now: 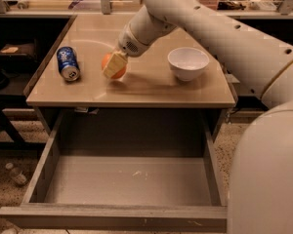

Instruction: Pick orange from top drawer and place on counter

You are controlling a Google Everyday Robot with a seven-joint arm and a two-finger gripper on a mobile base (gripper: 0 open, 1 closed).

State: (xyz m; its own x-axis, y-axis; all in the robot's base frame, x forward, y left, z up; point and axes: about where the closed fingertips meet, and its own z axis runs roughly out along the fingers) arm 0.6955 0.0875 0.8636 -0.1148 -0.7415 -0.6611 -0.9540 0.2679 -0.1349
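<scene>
Your gripper [113, 68] sits low over the counter [146, 87], left of centre, with its jaws clamped on the orange [106, 63]; one pale finger [115, 64] lies across the front of the fruit, so you see only its left side and a sliver at the lower right; you cannot tell whether the orange touches the beige top or hangs just above it. The arm [210, 28] reaches in from your upper right and crosses above the white bowl [188, 63], which stands upright on the counter to the right of the orange and apart from it; a blue soda can [68, 64] lies on its side to the left, near the orange but not touching it. Below the counter's front edge the top drawer [112, 217] is pulled wide open towards you; its grey floor shows a few pale specks. A small bottle [15, 173] lies on the floor left of the drawer.
</scene>
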